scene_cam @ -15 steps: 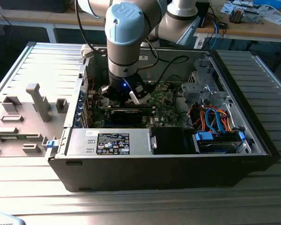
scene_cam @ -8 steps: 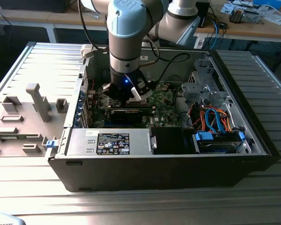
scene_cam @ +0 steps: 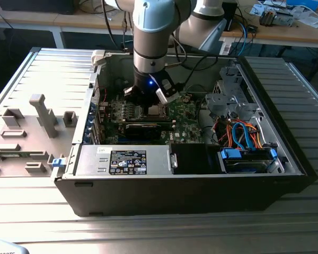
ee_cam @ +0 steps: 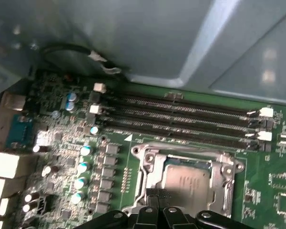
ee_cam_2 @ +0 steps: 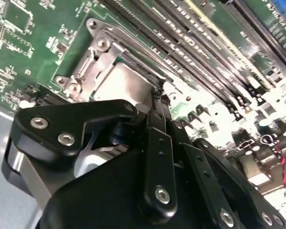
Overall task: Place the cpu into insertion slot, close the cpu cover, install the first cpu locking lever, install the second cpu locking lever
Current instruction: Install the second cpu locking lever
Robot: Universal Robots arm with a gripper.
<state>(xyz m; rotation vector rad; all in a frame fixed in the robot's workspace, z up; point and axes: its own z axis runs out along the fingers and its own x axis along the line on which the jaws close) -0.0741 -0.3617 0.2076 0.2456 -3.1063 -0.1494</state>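
Note:
The cpu [ee_cam: 188, 182] [ee_cam_2: 126, 83], with its silvery top, lies flat in the insertion slot [scene_cam: 156, 110] on the green motherboard [ee_cam: 276, 191]. The cpu cover [ee_cam: 150, 160] [ee_cam_2: 93, 62], a silver frame, lies down around the chip. My gripper [ee_cam: 158, 196] [ee_cam_2: 158, 93] [scene_cam: 148, 103] hangs just above the socket's edge, right beside the chip. Its black fingers are shut together with nothing visible between them. I cannot make out the locking levers clearly.
Long black memory slots [ee_cam: 181, 119] run beside the socket, with a row of blue-topped capacitors [ee_cam: 83, 167] at another side. The grey case wall [ee_cam: 133, 38] rises close behind. A power supply [scene_cam: 122, 161] and a drive bay with cables [scene_cam: 244, 132] fill the case's near side.

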